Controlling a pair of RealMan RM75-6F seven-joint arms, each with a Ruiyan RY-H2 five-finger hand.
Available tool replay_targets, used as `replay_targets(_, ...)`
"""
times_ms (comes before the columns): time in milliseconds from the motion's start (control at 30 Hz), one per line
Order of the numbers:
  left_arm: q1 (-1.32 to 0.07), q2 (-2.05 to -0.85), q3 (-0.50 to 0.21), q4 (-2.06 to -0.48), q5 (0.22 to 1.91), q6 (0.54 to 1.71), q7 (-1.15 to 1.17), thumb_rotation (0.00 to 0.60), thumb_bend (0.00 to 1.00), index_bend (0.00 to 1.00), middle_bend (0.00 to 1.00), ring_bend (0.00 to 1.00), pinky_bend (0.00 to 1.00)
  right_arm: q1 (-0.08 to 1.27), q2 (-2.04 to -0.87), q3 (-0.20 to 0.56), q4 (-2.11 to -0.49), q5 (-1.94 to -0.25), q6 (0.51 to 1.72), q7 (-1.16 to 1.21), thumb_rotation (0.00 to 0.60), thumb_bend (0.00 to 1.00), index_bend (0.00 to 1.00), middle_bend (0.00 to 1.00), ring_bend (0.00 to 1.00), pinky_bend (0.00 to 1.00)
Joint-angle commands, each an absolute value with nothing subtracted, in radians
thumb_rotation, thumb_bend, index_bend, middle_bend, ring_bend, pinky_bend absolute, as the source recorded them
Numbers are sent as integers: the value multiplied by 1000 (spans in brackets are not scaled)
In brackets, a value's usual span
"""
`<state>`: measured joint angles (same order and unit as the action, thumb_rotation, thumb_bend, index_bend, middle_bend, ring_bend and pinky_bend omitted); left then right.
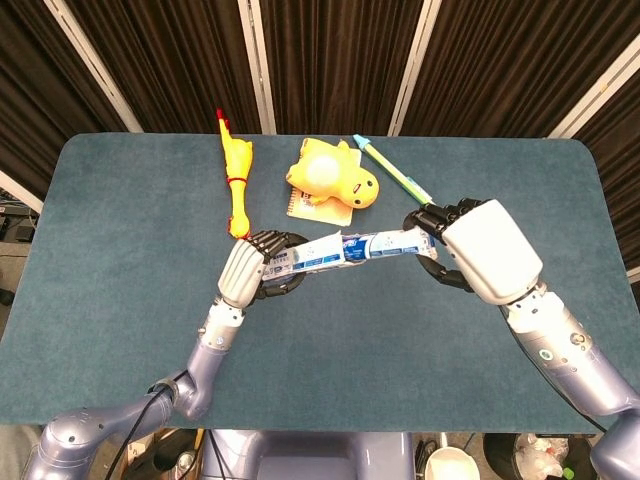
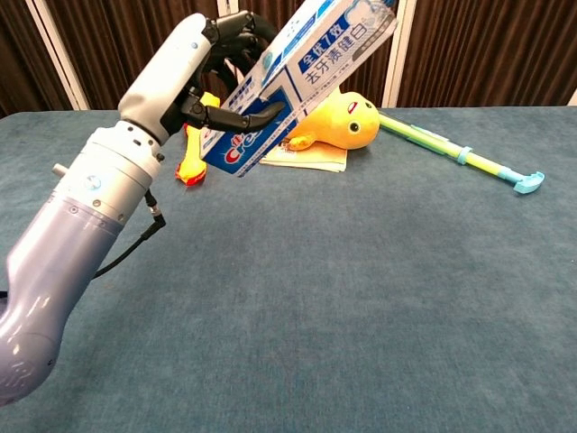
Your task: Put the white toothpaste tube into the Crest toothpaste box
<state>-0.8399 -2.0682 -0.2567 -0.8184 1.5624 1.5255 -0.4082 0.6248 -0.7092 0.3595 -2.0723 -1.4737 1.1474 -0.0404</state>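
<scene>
Toothpaste is off the table, and the yellow plush toy point(image 1: 331, 176) at the far middle of the blue cloth serves as the marker for everything else. Nearest the robot, on the near side of the toy, the left hand point(image 1: 250, 270) grips the lower end of the Crest toothpaste box point(image 1: 307, 256), its dark fingers point(image 2: 257, 113) wrapped around the carton. In the chest view the box point(image 2: 302, 77) tilts up and away from that hand, its printed face showing and its top end cut off by the frame. To the toy's near right, the right hand point(image 1: 470, 245) pinches the far end of the white toothpaste tube point(image 1: 392, 243) between its curled fingers. The tube's other end meets the open end of the box just in front of the toy; from above, the two form one nearly straight line between the hands, and I cannot tell how far the tube sits inside. The right hand shows only in the head view.

Under the toy's near edge lies a small notebook point(image 2: 305, 157), flat on the table point(image 1: 120, 250). Left of the toy a yellow rubber chicken point(image 1: 235, 172) lies stretched out lengthwise, one red-tipped end toward the robot, close beside the left hand. Right of the toy a long green and yellow stick point(image 2: 455, 151) with a blue tip lies slantwise on the cloth.
</scene>
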Motion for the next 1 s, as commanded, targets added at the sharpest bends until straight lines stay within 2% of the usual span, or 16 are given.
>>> replay_targets(33,-847,-2070,-258,-823,1564,1521,-402,600,384,321,485,454,526,628,-714,357,-2069,-1474,1144,-39,600,591,873,780,684,678)
replay_targets(700,-924,-2126,-289,-847,1586,1524,-399,600,384,320,480,449,526,633,-743,346,-2037,-1475,1145,1,600,591,873,779,684,678)
replay_targets(1000,-944,-2135,-305,-866,1568,1492,-359,600,384,317,474,445,526,616,-742,335,-2036,-1505,1173,8,600,591,870,779,684,678)
